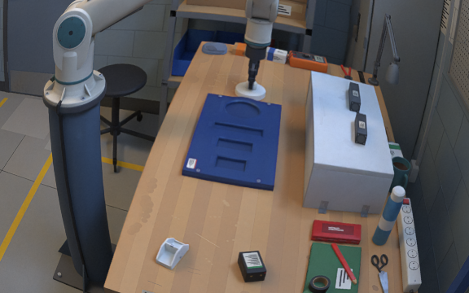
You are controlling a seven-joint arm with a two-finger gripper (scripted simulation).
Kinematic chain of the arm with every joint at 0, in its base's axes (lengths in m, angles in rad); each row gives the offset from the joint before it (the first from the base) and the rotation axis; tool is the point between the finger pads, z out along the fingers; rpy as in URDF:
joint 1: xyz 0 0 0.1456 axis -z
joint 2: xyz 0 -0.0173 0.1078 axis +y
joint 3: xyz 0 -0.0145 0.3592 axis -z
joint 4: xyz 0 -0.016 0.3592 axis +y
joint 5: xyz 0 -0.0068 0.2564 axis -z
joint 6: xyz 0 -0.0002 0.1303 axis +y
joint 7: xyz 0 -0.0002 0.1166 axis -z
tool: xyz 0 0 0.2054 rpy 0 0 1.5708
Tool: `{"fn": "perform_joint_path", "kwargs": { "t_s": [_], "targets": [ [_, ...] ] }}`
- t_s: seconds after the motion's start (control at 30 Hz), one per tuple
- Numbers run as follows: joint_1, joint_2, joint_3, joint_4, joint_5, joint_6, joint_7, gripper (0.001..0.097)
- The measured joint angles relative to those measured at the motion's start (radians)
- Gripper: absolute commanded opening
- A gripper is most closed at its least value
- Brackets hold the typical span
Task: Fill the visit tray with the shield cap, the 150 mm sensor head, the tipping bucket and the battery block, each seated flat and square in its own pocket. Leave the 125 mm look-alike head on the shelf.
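The white round shield cap (250, 91) sits on the bench just beyond the far edge of the blue visit tray (234, 140). The cap is gripped by my gripper (252, 84), which reaches straight down onto its middle. The tray's round pocket (242, 108) and three rectangular pockets are empty. Two dark sensor heads (354, 96) (360, 128) lie on top of the white shelf box (346, 140), to the right of the tray. The white tipping bucket (171, 252) and the black battery block (251, 265) lie near the front edge of the bench.
A blue bin (187, 51) stands behind the bench's far left corner. An orange meter (307, 62) and a small box lie at the far end. A red case (336, 232), green mat (334, 268), spray bottle (389, 215), mug (400, 171) and power strip fill the right front.
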Motion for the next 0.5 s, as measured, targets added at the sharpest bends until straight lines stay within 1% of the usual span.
{"fn": "perform_joint_path", "kwargs": {
  "t_s": [0.23, 0.5],
  "targets": [
    [0.004, -0.008, -0.008, -0.001, -0.013, 0.009, 0.010, 0.0080],
    [0.015, -0.036, -0.034, -0.004, -0.053, 0.039, 0.043, 0.0080]
  ]
}}
